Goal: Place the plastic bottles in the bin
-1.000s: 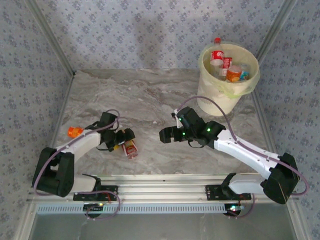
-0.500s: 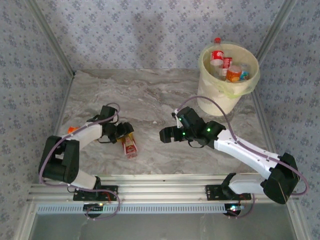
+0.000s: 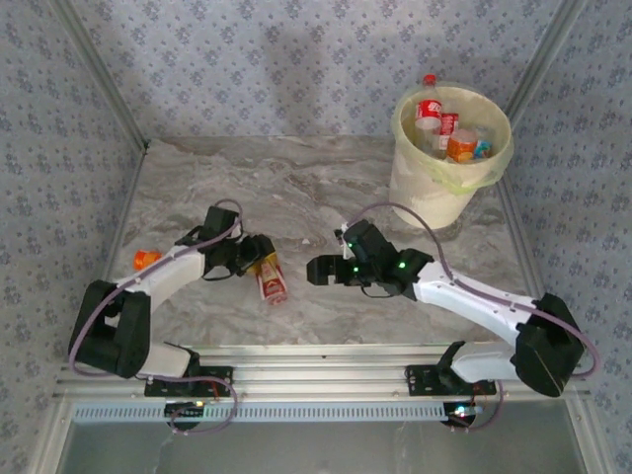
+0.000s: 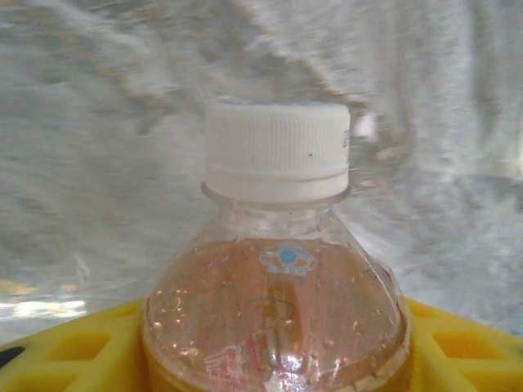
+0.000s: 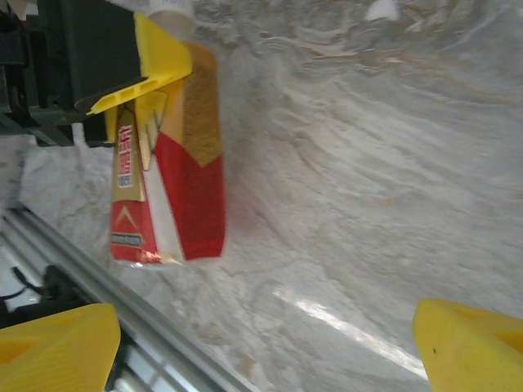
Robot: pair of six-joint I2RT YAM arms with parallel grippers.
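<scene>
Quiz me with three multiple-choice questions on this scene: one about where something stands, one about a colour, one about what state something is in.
1. Where on the table does the bin stand?
A) near left corner
B) far right corner
C) middle

2. What colour is the cap of the bottle at the left end effector?
A) white
B) green
C) blue

3. How is the right end effector?
A) open, holding nothing
B) shut on a bottle
C) shut on the bin's rim

Answers:
1 B, the top view shows it at the far right.
2 A, the left wrist view shows a white cap.
3 A, its yellow fingertips stand wide apart in the right wrist view.
</scene>
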